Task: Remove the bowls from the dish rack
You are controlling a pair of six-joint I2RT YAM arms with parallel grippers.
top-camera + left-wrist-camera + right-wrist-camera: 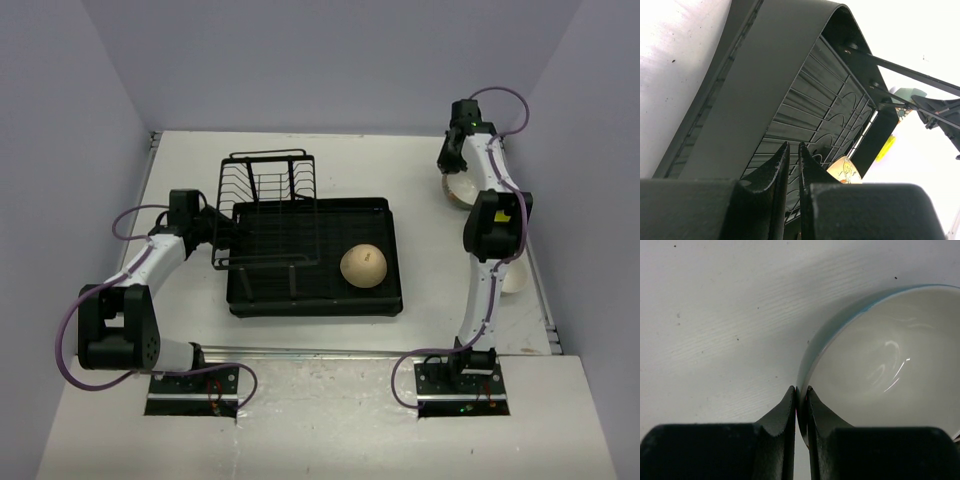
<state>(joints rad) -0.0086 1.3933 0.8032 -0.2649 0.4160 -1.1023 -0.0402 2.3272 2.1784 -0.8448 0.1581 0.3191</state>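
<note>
Well, smooth beige bowl (364, 267), overturned

I look down on a matte white rectangular tabletop (420, 150) closed in by plain pale lavender-grey panels: a rear wall (330, 60) at 12 o'clock, a left wall (60, 150) at 9 and a right wall (600, 120) at 3. A thin silver metal strip (330, 351) edges the table at 6 o'clock, with a separate white board (320, 430) beyond it. The light is even and diffuse. Up close I see faint dark specks on the white surface.

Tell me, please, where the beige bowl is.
In the top view, the beige bowl lies upside down in the tray, right of the wire holder.
</note>
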